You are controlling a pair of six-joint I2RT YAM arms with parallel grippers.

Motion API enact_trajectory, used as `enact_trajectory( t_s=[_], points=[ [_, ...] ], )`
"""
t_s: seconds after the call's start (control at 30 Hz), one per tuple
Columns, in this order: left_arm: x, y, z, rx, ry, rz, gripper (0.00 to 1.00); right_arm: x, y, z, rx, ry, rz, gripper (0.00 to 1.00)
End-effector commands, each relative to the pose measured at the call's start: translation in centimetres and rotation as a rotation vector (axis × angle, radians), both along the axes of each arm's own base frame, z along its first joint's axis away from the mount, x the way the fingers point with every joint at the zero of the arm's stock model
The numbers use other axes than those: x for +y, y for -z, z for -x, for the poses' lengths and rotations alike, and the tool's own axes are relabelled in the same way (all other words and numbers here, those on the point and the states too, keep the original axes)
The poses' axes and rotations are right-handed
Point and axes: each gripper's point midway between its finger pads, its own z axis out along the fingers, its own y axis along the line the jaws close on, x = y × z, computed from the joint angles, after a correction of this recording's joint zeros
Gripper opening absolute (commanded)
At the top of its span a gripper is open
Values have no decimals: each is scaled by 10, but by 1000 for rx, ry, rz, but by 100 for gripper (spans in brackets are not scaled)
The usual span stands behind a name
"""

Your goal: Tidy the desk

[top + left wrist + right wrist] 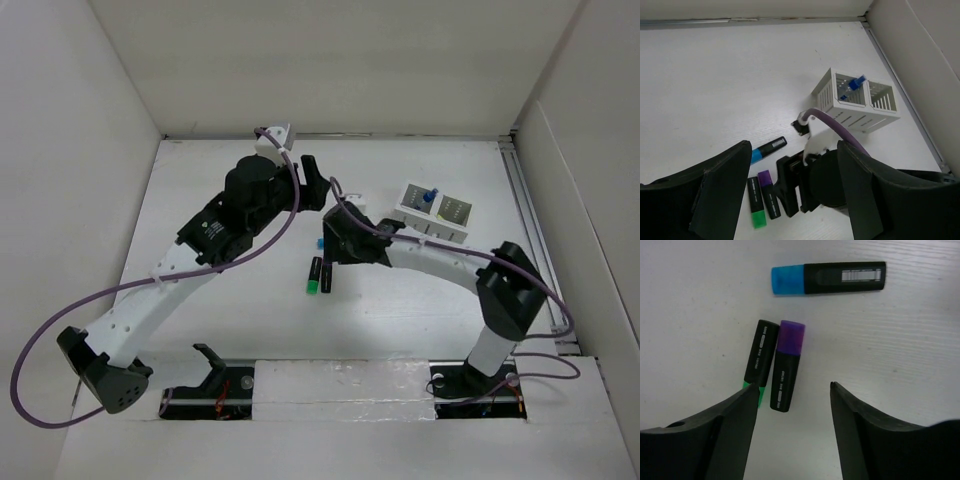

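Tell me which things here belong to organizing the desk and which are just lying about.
Job: desk, blue-capped highlighter, purple-capped highlighter, green-capped highlighter, slotted pen holder.
Not the job: purple cable, edge rail; both rig fittings.

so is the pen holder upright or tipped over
Upright: the white slotted pen holder stands on its base on the desk, both compartments opening upward, with a blue marker sticking out of one.
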Motion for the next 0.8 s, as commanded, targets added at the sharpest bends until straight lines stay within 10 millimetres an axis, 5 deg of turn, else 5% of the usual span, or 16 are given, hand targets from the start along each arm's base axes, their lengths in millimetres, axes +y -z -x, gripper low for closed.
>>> enact_trajectory(
  t_s=[0.0, 0.23, 0.47, 0.77],
  points=[
    [8, -41, 1, -83, -21, 52, 65, 34, -11, -15, -35, -44, -42, 66],
    [14, -48, -2, -125, -43, 17, 66, 45, 40, -25, 53, -47, 58, 66],
    [14, -52, -7, -161, -45, 1, 68, 43, 48, -29, 53, -18, 81, 50],
    [17, -49, -5, -160, -48, -5, 68, 34, 64, -27, 77, 13, 132, 52]
  ],
)
